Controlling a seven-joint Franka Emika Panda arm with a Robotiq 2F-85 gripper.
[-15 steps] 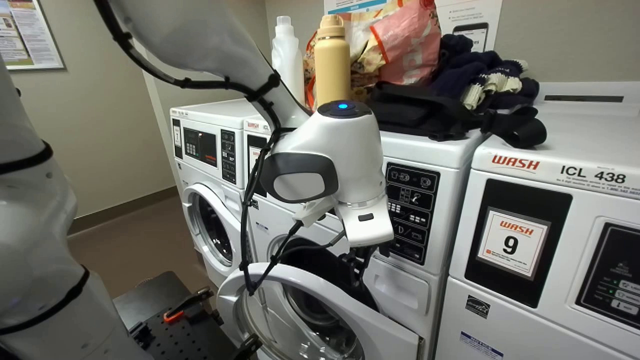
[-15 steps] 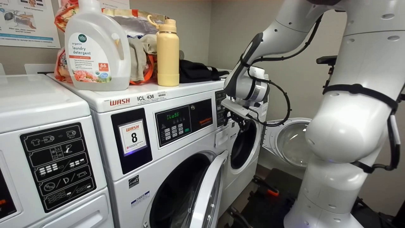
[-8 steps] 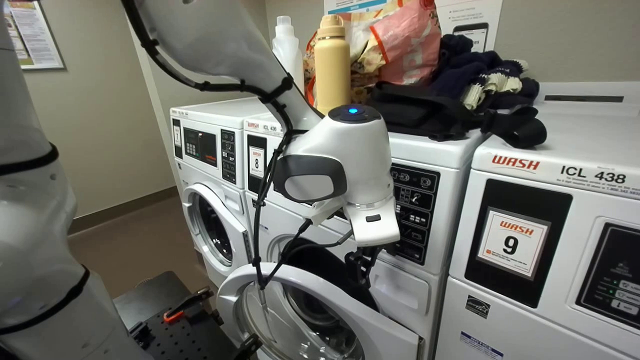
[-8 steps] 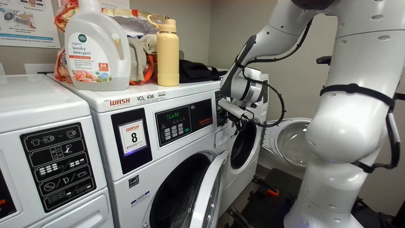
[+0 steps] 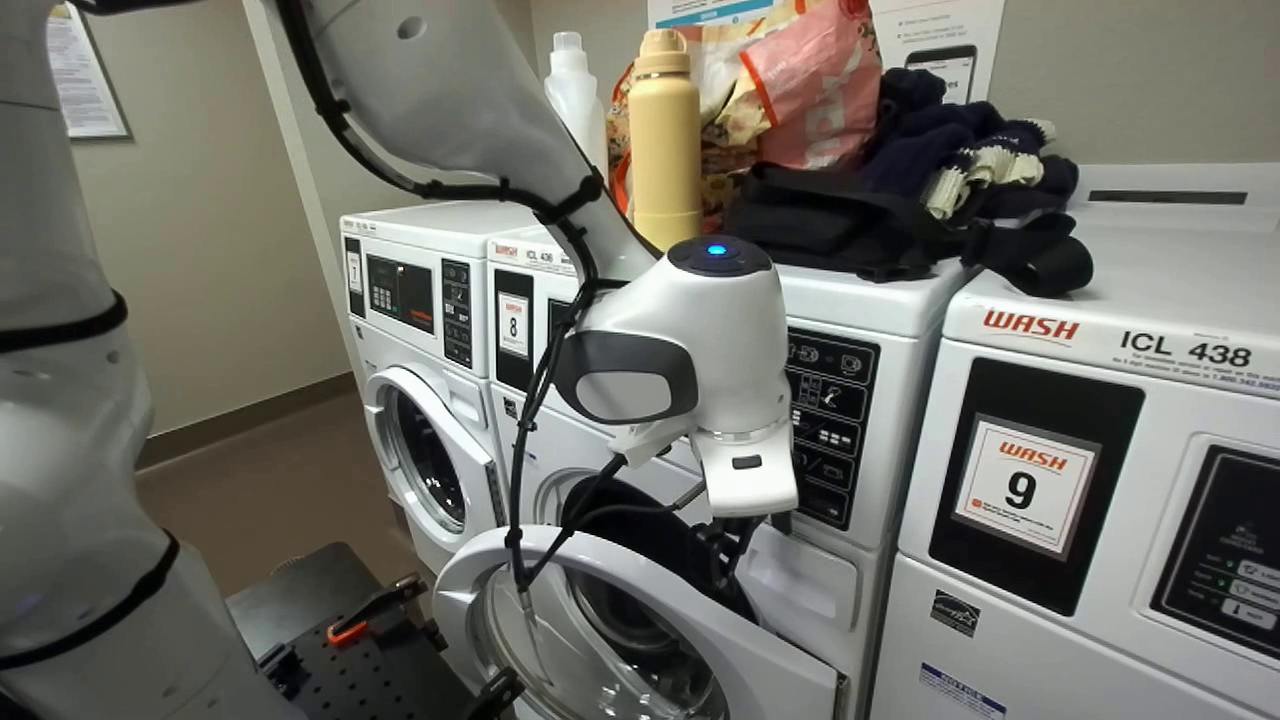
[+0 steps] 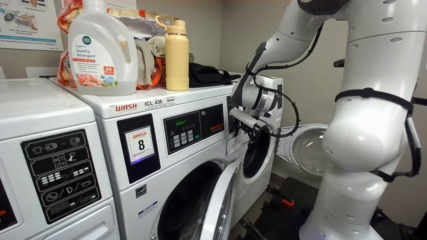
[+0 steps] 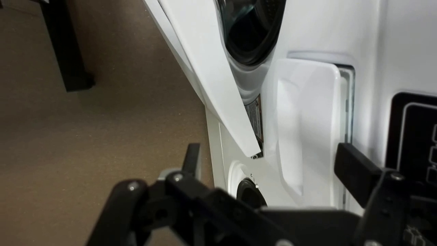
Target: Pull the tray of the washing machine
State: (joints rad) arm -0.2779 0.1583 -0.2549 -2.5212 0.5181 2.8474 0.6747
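Tray (image 7: pixel 309 133): held in the front of the washing machine (image 6: pixel 186 160), right of centre in the wrist view; its white front is seen standing slightly proud, with a narrow gap shown along the right edge.
Washer markings: "ICL 436" and "8" are printed on it; green lettering is lit on the display (image 6: pixel 181 123), near the centre of the frame in an exterior view.
Gripper (image 7: pixel 275 160): the jaws are spread wide; one is seen at the tray's right edge, the other is set left of centre, before the brown floor (image 7: pixel 119 130). Whether the tray is touched cannot be told.
Door (image 5: pixel 620 630): left standing open, shown at bottom centre in an exterior view.
Button panel (image 7: pixel 416 136): shown at the right edge of the wrist view, near the tray.
Bottles on top: a laundry detergent bottle (image 6: pixel 103 53) and a yellow water bottle (image 6: pixel 176 56) are stood upright, upper left of the frame.
Neighbour: washer 9 (image 5: pixel 1150 480) is shown at the right in an exterior view.
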